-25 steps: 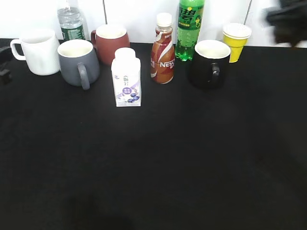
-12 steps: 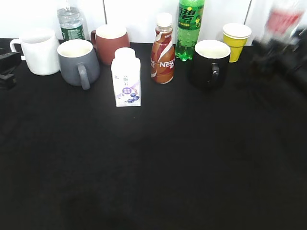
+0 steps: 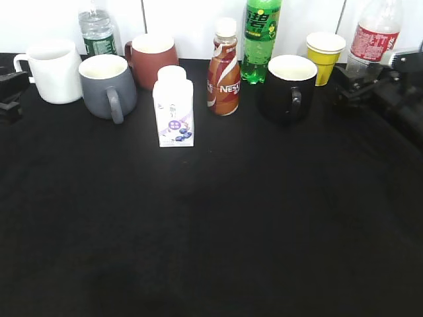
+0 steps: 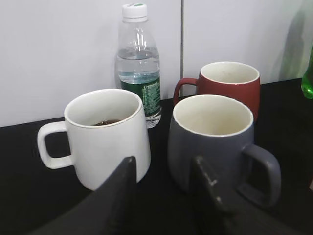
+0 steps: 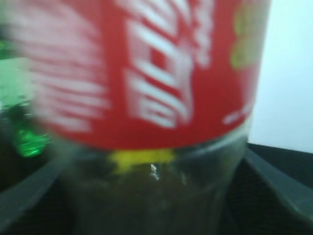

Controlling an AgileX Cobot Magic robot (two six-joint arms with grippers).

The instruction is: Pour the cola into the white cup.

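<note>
The cola bottle [image 3: 375, 34] stands upright at the back right, beside the yellow paper cup. It has a red label and looks nearly empty. My right gripper [image 3: 357, 79] is open around its lower part. In the right wrist view the bottle [image 5: 146, 73] fills the frame between the gripper's [image 5: 156, 196] fingers. The white cup [image 3: 56, 69] stands at the back left. The left wrist view shows a little dark liquid inside the white cup [image 4: 110, 142]. My left gripper [image 4: 164, 169] is open and empty, just short of the gap between the white cup and the grey mug. It also shows in the exterior view [image 3: 10, 92].
A grey mug [image 3: 109, 86], a red-brown mug [image 3: 153, 59], a water bottle [image 3: 98, 30], a milk carton [image 3: 174, 105], a Nescafe bottle [image 3: 224, 69], a green soda bottle [image 3: 261, 39], a black mug [image 3: 289, 86] and a yellow paper cup [image 3: 325, 56] stand along the back.
My right arm has brought the cola bottle down from the upper right to an upright stand beside the yellow cup. My left gripper has edged slightly into view at the left.
</note>
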